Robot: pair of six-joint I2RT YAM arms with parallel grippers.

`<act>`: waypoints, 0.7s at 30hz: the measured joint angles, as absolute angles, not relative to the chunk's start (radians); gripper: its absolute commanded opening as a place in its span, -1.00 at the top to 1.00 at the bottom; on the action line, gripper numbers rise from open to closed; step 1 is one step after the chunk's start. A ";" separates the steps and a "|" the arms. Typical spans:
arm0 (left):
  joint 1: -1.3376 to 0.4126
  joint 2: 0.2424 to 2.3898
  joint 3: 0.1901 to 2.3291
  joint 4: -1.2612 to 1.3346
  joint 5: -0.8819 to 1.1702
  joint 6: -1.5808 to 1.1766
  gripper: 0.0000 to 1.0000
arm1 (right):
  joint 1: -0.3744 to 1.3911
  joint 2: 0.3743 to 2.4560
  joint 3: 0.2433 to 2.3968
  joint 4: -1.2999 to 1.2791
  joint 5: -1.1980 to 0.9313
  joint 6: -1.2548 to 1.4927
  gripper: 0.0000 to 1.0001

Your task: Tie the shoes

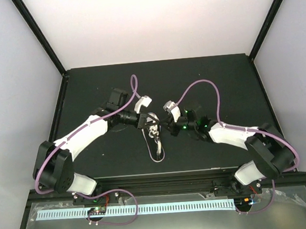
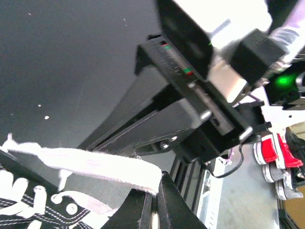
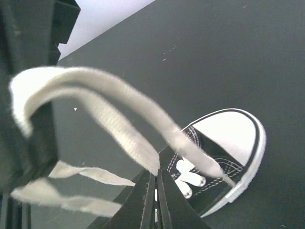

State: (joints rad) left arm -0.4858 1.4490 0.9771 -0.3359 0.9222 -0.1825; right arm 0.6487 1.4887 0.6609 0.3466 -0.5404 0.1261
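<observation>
The small black sneaker (image 1: 153,126) with a white toe cap (image 3: 232,135) lies at the table's middle between both grippers. My left gripper (image 1: 143,120) is shut on a white lace (image 2: 90,162), pinched at the fingertips (image 2: 159,188), right above the shoe's eyelets (image 2: 28,195). My right gripper (image 1: 171,125) is shut on a looped white lace (image 3: 95,112), held just right of the shoe; its fingertips (image 3: 155,179) clamp the loop's end. A slack lace loop (image 1: 157,151) trails toward the near edge.
The black table (image 1: 204,89) is bounded by white walls and black frame posts. The near table rail (image 1: 163,177) runs below the shoe. Other sneakers (image 2: 279,152) sit off the table in the left wrist view.
</observation>
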 measured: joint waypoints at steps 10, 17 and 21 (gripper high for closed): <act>-0.437 1.419 0.945 -0.324 0.899 -0.200 0.97 | 0.649 1.290 0.643 0.223 -0.404 0.093 0.97; -0.424 1.419 0.911 -0.308 0.892 -0.213 0.89 | 0.649 1.232 0.643 0.121 -0.299 0.099 0.97; -0.424 1.419 0.890 -0.282 0.894 -0.225 0.88 | 0.649 1.228 0.659 0.070 -0.294 0.114 0.97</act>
State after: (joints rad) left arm -0.4244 1.4185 0.8898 -0.2821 0.8940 -0.2253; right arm 0.6487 1.2282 0.6594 0.0704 -0.2935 0.1139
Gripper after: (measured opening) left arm 0.057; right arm 0.028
